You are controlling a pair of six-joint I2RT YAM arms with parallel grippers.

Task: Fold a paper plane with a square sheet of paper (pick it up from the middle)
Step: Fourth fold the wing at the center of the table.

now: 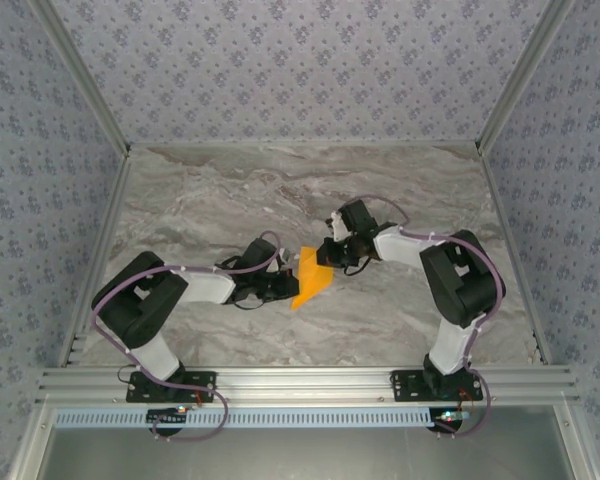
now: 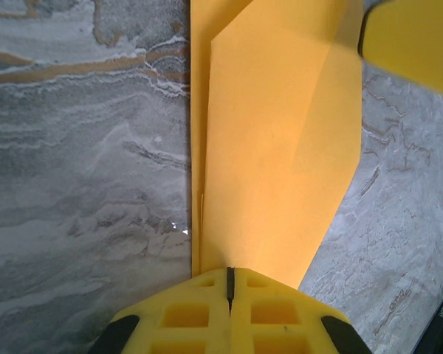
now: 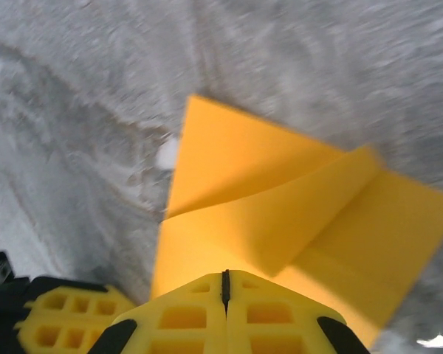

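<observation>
Top external view is showing the orange sheet of paper point(image 1: 311, 278), partly folded, lying mid-frame between the two arms and low over the marbled desk point(image 1: 220, 190); I cannot tell whether it is touching. The left jaws are pinching its lower-left end and the right jaws its upper-right end, each pair pressed together on it. It is looking light, limp and easily creased, so gripping close to the folds seems wisest.
</observation>
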